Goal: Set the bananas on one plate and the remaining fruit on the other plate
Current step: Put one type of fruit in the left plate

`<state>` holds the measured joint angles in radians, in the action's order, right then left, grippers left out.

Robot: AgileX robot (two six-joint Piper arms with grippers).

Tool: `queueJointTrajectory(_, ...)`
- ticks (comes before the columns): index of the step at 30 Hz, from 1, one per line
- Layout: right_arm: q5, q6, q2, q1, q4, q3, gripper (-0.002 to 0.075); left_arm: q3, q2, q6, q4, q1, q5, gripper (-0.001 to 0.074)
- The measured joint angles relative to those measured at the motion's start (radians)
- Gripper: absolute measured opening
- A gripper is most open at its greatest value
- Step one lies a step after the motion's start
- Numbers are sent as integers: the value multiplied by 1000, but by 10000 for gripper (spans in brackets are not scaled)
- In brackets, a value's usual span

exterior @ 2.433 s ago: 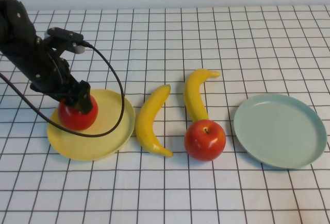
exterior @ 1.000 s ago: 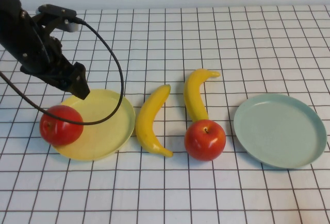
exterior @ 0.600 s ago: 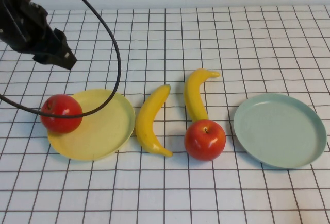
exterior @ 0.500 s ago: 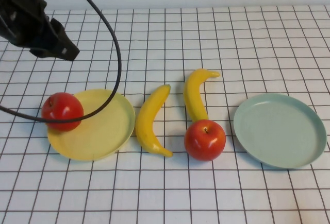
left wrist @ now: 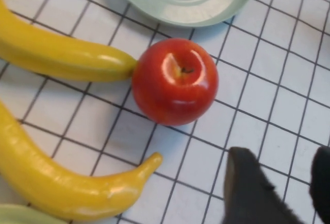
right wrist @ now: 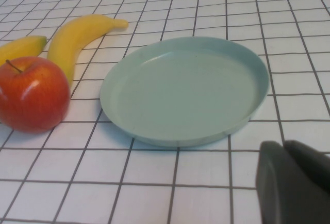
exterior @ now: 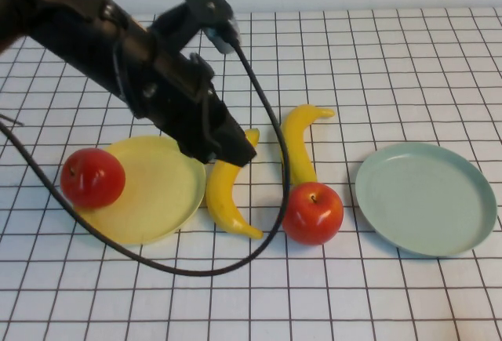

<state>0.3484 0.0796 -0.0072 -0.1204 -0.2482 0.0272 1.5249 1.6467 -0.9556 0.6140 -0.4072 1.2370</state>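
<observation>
1. White gridded tablecloth (exterior: 376, 294) covers the whole table, with a pale wall behind it.
2. Reaching in from the robot's left, the black left arm (exterior: 118, 51) crosses above the yellow plate, and its cable (exterior: 196, 272) loops down over the cloth.
3. Left gripper (left wrist: 276, 185) hangs over the upper end of the near banana, not far from the loose apple; its two dark fingers (left wrist: 247, 183) stand a little apart with bare cloth between them, holding nothing.
4. Blue plate (exterior: 426, 197) lies on the robot's right, with nothing on it.
5. Yellow plate (exterior: 149, 200) lies on the left, partly under the arm.
6. Near banana (exterior: 223, 200) lies just right of the yellow plate, its top hidden by the gripper.
7. Far banana (exterior: 296, 141) curves down until its lower end touches the loose apple.
8. Loose apple (exterior: 313, 213) sits on the cloth between the bananas and the blue plate, stem up.
9. Left apple (exterior: 92, 177) rests on the yellow plate's left rim, overhanging the edge.
10. Right gripper (right wrist: 295, 180) sits low near the blue plate's rim on the robot's side, its jaws closed on nothing.
</observation>
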Motion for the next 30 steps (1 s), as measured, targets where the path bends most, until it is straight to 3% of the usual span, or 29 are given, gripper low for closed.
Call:
queueJointTrajectory(5,0,0,0,0,0,0,-17,0,96,-5,4,-70,-16,571)
queueJointTrajectory(8,0,0,0,0,0,0,-17,-2,134,7,35,-95,-26,653)
queueJointTrajectory(13,0,0,0,0,0,0,-17,-3,162,21,122,-113,-26,667)
queueJointTrajectory(18,0,0,0,0,0,0,-17,-3,162,21,87,-122,-101,667)
queueJointTrajectory(23,0,0,0,0,0,0,-17,-3,173,62,-98,-202,-217,667)
queueJointTrajectory(30,0,0,0,0,0,0,-17,-3,233,278,-443,-359,-370,667)
